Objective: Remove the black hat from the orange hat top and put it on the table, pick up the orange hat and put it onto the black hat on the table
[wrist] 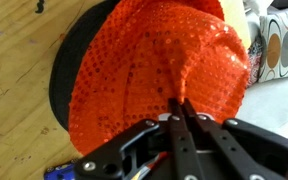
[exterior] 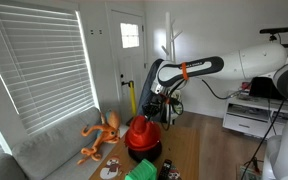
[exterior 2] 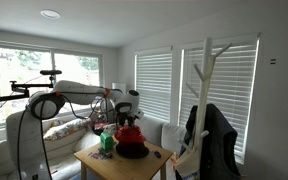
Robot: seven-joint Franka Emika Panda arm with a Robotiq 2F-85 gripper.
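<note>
In the wrist view the jaws enter from the bottom edge and meet at lower centre, closed on a small pucker of fabric in the crown of the orange hat [wrist: 154,70]. Gripping a fold this way lets the soft sequinned hat be carried without crushing its shape. The orange hat fills the middle of the frame and sits over the black hat [wrist: 62,75], of which only a dark crescent of brim shows at the left. That overlap suggests the orange hat is set slightly off-centre on the one beneath. Both rest on the wooden table [wrist: 9,70], which is bare along the left edge, and a spotted cushion shows just beside the hats at the upper right.

Both exterior views show the same stack — orange hat [exterior: 141,133] above, black brim [exterior: 144,152] below — low in the middle of the frame. The arm [exterior: 189,70] reaches in from the right and bends down so the jaws come at the crown from above. A green object [exterior: 139,172] lies near the stack at the bottom edge. An orange octopus toy [exterior: 99,135] sprawls on the sofa further left.

Judging by how things lie, the black hat is already down on the table and the orange hat is on it. What seems left is to let go of the fabric and lift clear — straight up, so the top hat is not dragged sideways.
</note>
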